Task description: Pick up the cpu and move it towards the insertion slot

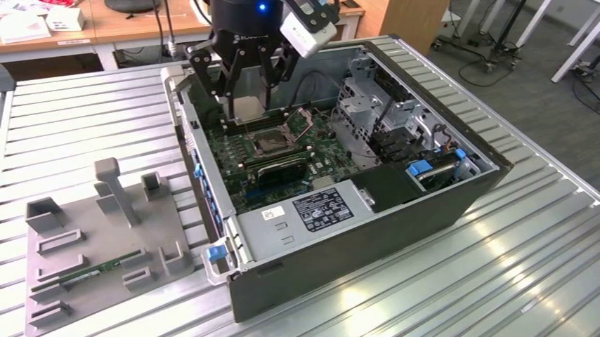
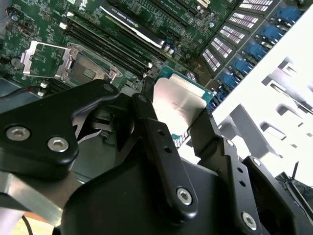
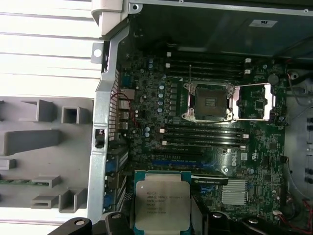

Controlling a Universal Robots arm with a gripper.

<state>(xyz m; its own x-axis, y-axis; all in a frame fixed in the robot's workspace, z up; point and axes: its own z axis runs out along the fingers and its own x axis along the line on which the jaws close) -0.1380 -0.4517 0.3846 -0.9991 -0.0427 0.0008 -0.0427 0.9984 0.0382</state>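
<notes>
Silver-topped cpu (image 3: 162, 204) pinched between black fingers (image 2: 164, 147) of gripper (image 1: 249, 105), held in air above motherboard (image 3: 195, 161) inside open computer case (image 1: 450, 210). Insertion slot (image 3: 208, 101) lies open, bracket flipped aside, well apart from cpu. Grey fixture tray (image 1: 84, 246) beside case on slatted table (image 1: 75, 119).

A: What sort of place is this?
B: Robotics lab or test workshop. Open PC case (image 1: 375, 161) lies on a ribbed metal tabletop (image 1: 84, 112) beside a grey fixture plate (image 1: 94, 246).
A: And around it?
B: Wooden desks (image 1: 122, 28) with cables, wheeled equipment stands (image 1: 487, 49), grey carpet floor (image 1: 535, 91). Office-style lab room.
</notes>
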